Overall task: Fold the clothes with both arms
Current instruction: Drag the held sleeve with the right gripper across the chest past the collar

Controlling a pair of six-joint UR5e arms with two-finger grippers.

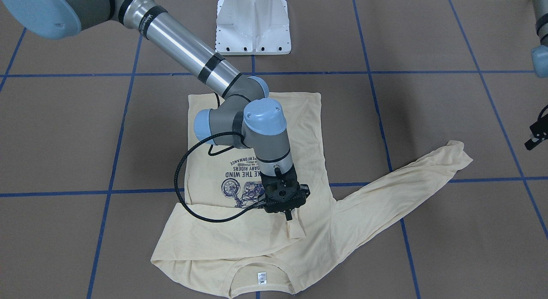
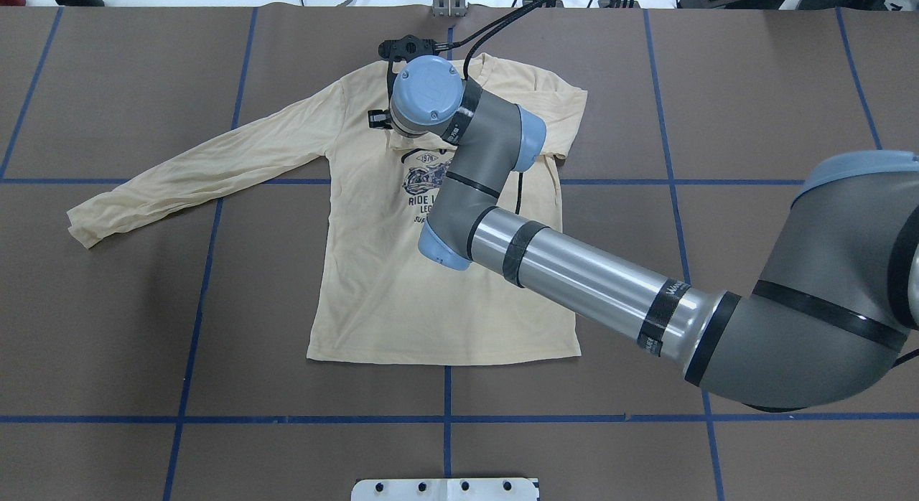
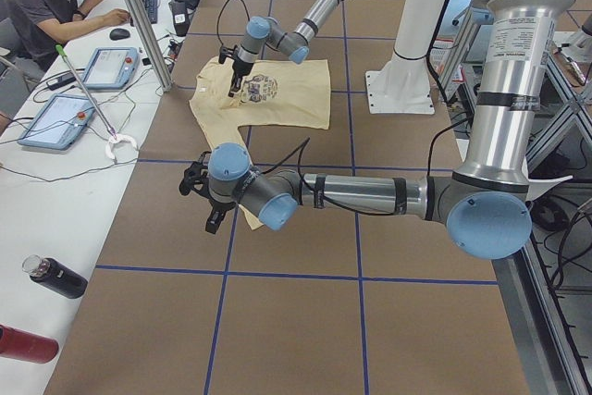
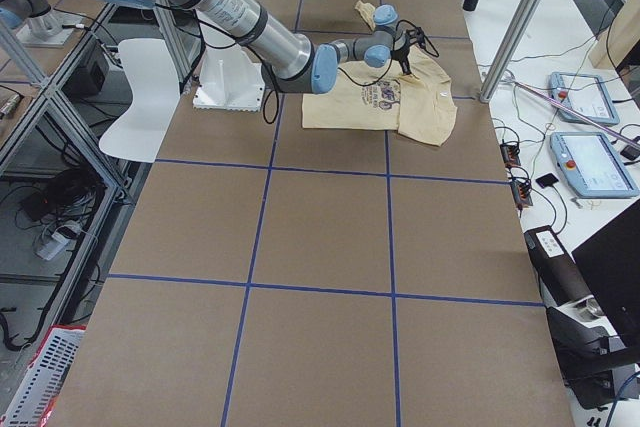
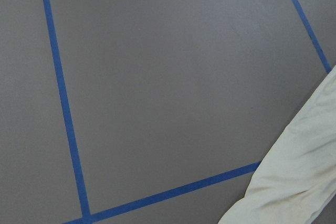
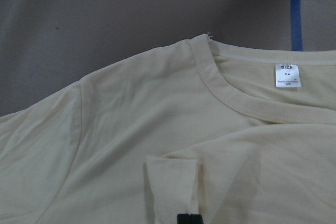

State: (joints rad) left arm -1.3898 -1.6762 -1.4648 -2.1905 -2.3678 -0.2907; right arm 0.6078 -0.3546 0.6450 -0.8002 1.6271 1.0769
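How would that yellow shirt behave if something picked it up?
Probably floppy: the shirt lies flat with soft wrinkles along its outstretched sleeve. Likely light, since the fabric looks thin. It may bunch, not slide, on the matte table.

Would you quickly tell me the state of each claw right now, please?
Left claw: cannot be told, since only part of it shows.
Right claw: closed, pinching the sleeve cuff over the shirt.

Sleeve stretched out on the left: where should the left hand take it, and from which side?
Probably the cuff, from above at its outer end. The sleeve lies flat and straight away from the shirt; that free end is nearest the left hand.
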